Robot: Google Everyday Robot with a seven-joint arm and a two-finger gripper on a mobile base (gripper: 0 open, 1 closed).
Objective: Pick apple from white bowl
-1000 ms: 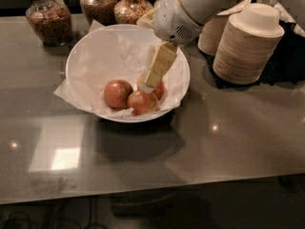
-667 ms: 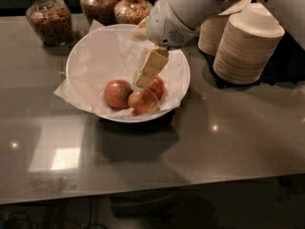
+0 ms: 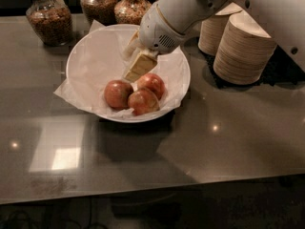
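Note:
Three dull red apples lie together in the white bowl, which is lined with crinkled white paper: one at the left, one at the front and one at the back right. My gripper hangs over the bowl's middle, just above and behind the apples, pointing down to the left. It is open and holds nothing. One tan finger ends just above the gap between the left and back-right apples, touching neither. The white arm reaches in from the upper right.
Three glass jars of dried food stand behind the bowl at the table's back edge. Two ribbed tan stacks with white tops stand to the right of the bowl. The dark glossy table extends toward the front edge.
The gripper has moved down toward the apples and shifted a little to the left. All three apples stay in the bowl.

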